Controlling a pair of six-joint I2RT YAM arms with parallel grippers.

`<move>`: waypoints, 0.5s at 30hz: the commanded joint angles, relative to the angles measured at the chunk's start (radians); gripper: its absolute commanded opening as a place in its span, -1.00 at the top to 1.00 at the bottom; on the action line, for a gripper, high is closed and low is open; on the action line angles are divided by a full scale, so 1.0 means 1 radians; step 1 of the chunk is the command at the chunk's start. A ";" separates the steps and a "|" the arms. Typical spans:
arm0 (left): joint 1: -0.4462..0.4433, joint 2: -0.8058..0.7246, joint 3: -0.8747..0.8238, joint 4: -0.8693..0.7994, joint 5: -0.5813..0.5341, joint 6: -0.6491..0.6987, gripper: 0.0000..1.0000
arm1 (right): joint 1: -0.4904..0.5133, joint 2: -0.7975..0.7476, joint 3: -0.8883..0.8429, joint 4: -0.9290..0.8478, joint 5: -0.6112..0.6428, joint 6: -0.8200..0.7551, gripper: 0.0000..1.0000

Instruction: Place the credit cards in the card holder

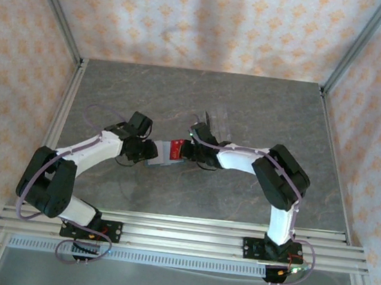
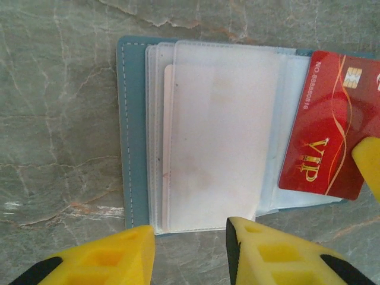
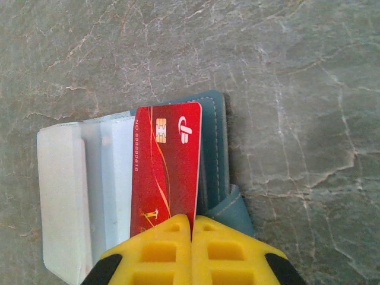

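Open card holder (image 2: 133,119): pink card (image 2: 167,148) sleeved, red card (image 3: 169,166) lying on top.
Right gripper (image 3: 191,237) pinches the red card; left gripper (image 2: 190,249) gapes empty.

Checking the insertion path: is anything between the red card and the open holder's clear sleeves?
Nothing visible. The red plastic VIP card, pinched by the right gripper, lies on the open teal card holder, overlapping its clear plastic sleeves; the left gripper hovers at their edge.

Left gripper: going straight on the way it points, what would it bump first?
Probably the open card holder: its clear sleeves lie right ahead of the left gripper, though its height over them is unclear.
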 commanded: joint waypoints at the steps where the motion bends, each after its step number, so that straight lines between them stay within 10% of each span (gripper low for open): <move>1: 0.010 0.014 0.047 -0.047 -0.036 0.028 0.24 | 0.005 -0.019 -0.031 -0.040 0.056 0.010 1.00; 15: 0.010 0.161 0.114 -0.053 -0.109 0.049 0.34 | 0.005 -0.053 -0.022 0.046 -0.018 -0.043 1.00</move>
